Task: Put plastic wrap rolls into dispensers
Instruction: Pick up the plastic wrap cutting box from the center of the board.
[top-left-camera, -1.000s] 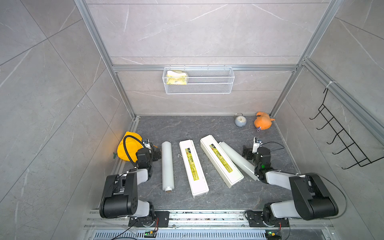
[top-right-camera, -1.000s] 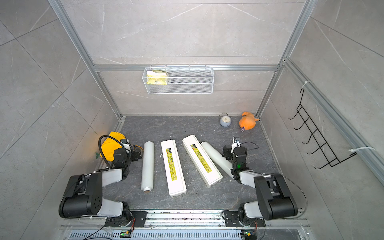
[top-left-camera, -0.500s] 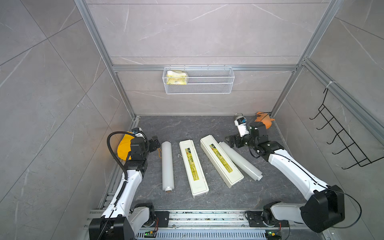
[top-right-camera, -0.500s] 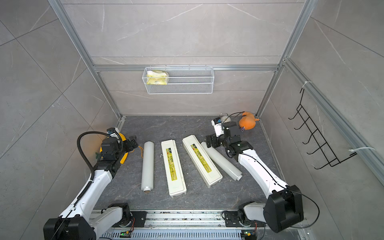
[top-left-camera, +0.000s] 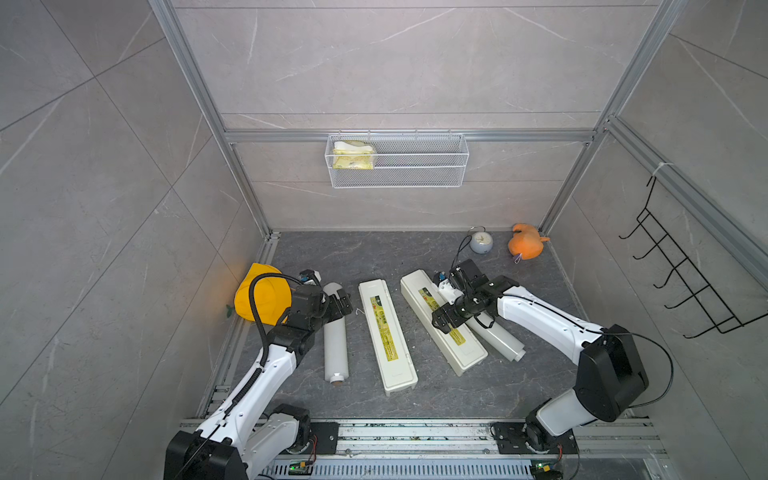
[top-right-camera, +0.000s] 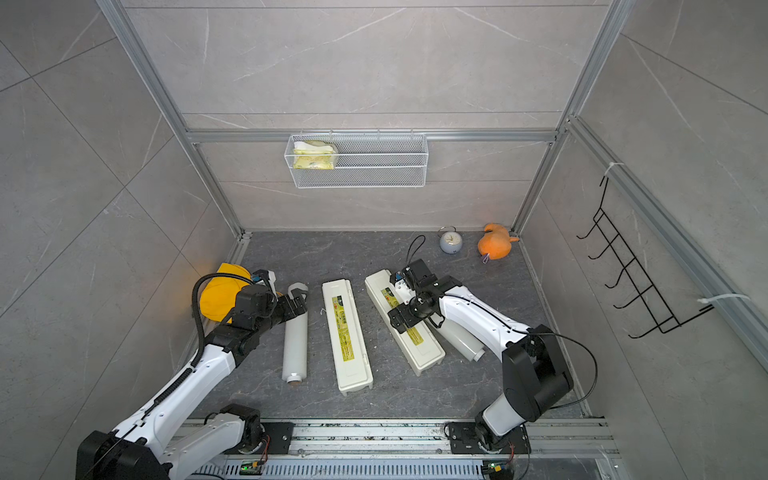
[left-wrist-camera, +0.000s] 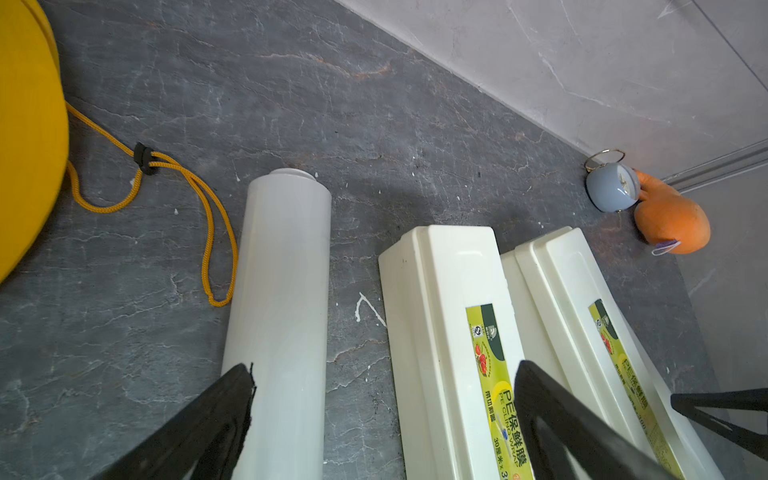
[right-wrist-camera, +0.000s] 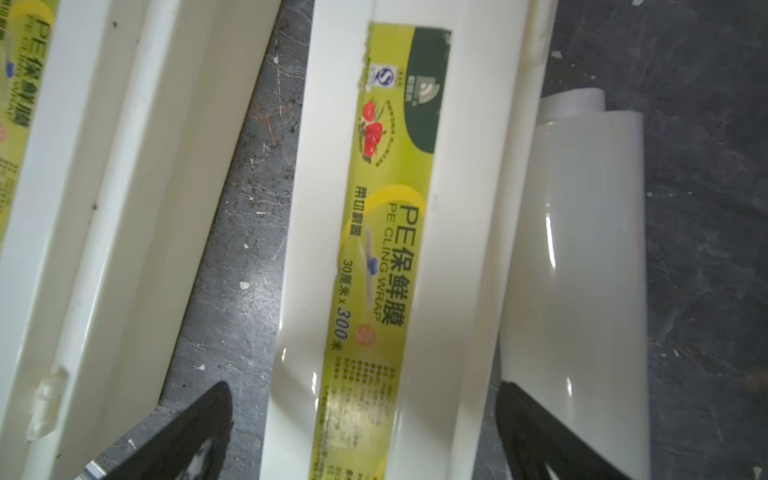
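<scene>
Two plastic wrap rolls lie on the dark floor. One roll (top-left-camera: 336, 336) (top-right-camera: 295, 336) (left-wrist-camera: 282, 291) is at the left, the other roll (top-left-camera: 496, 334) (top-right-camera: 461, 338) (right-wrist-camera: 582, 270) at the right. Between them lie two white dispensers with lids shut. They are the left dispenser (top-left-camera: 386, 332) (top-right-camera: 347, 336) (left-wrist-camera: 440, 332) and the right dispenser (top-left-camera: 457, 345) (top-right-camera: 419, 345) (right-wrist-camera: 395, 208). My left gripper (top-left-camera: 344, 301) (top-right-camera: 297, 304) (left-wrist-camera: 384, 368) hangs open above the left roll's far part. My right gripper (top-left-camera: 444, 322) (top-right-camera: 401, 318) (right-wrist-camera: 365, 386) is open, its fingers straddling the right dispenser from above.
A yellow hard hat (top-left-camera: 262, 297) with a cord sits by the left wall. A small clock (top-left-camera: 481, 242) and an orange plush toy (top-left-camera: 525, 247) stand in the far right corner. A wire basket (top-left-camera: 397, 174) hangs on the back wall, and a black hook rack (top-left-camera: 681, 282) on the right wall.
Both arms unfolded from their rest poses. The left gripper swung right over the left roll. The right gripper came from the far end of the right roll to over the right dispenser.
</scene>
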